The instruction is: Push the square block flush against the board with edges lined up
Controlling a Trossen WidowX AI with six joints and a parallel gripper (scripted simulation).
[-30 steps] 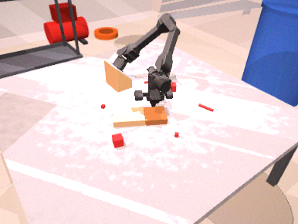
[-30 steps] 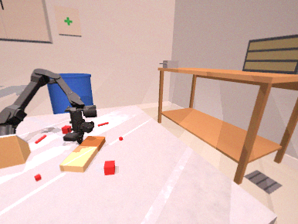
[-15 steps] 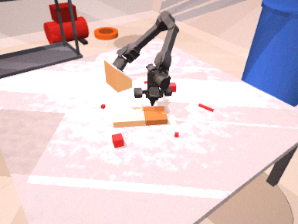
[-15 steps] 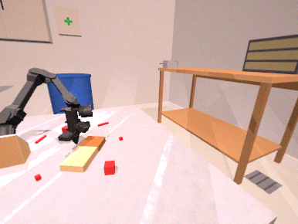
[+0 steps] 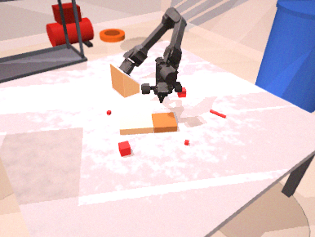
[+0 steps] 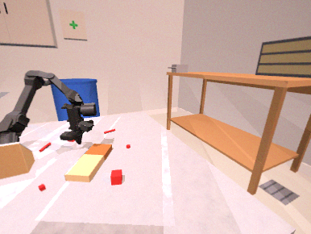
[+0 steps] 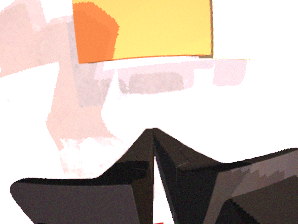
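Note:
The square orange block (image 5: pixel 164 122) (image 6: pixel 100 150) (image 7: pixel 165 30) lies flat on the table. It looks yellow where light falls on it in the wrist view. One whole side appears to touch the end of the pale board (image 5: pixel 136 130) (image 6: pixel 84 166). Their near long edges look in line in the top view. The board's far edge is lost in glare there, and its top is washed out in the wrist view. My gripper (image 5: pixel 161 100) (image 6: pixel 79 142) (image 7: pixel 152 133) is shut and empty, above the table on the arm side of the block, apart from both parts.
A wooden panel-like block (image 5: pixel 122 83) (image 6: pixel 14 161) stands near the arm. A red cube (image 5: pixel 124 149) (image 6: pixel 116 177) lies near the board. Small red pieces (image 5: pixel 186 142) (image 6: pixel 42 187) and a red stick (image 5: pixel 217 114) (image 6: pixel 109 131) lie around. A blue bin (image 5: pixel 286 53) stands beyond the table.

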